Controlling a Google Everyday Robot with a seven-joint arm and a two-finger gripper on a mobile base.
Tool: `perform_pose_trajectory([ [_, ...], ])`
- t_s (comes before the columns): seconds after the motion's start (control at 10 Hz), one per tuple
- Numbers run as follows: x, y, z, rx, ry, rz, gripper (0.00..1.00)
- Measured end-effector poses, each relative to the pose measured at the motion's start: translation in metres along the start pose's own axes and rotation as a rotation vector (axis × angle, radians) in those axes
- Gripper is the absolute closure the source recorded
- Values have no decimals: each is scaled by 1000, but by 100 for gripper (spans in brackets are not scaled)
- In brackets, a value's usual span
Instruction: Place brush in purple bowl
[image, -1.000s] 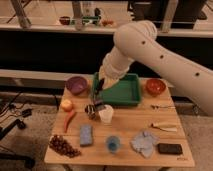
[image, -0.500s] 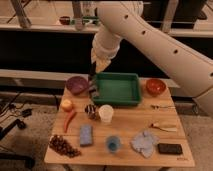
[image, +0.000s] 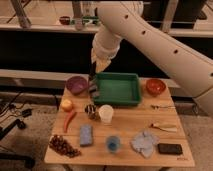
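Note:
My gripper hangs from the big white arm above the table's back left. It is shut on the black brush, which hangs head down. The brush's head is level with the gap between the purple bowl and the green tray. The brush is just right of the purple bowl's rim, not over its middle. The purple bowl looks empty.
An orange bowl stands right of the tray. In front are a white cup, a dark round object, a yellow fruit, a red chili, grapes, a blue sponge, a blue cup, a cloth, a phone and pale utensils.
The gripper has risen from the tray's left edge, with the brush hanging from it, and has shifted slightly left toward the purple bowl.

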Motion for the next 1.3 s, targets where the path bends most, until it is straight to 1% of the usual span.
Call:
perform_pose_trajectory([
  [0.2, 1, 0, 1, -1, 3, 0, 90],
  [0.3, -4, -4, 6, -5, 6, -15, 90],
  [0.5, -21, -18, 17, -5, 9, -51, 90],
  [0.7, -39, -39, 29, 1, 2, -84, 90],
  [0.9, -38, -52, 35, 14, 6, -106, 90],
  [1.0, -41, -63, 43, 19, -8, -117, 90],
  [1.2, -41, -75, 55, 27, -27, -121, 90],
  [1.3, -44, -84, 65, 29, -38, -129, 90],
])
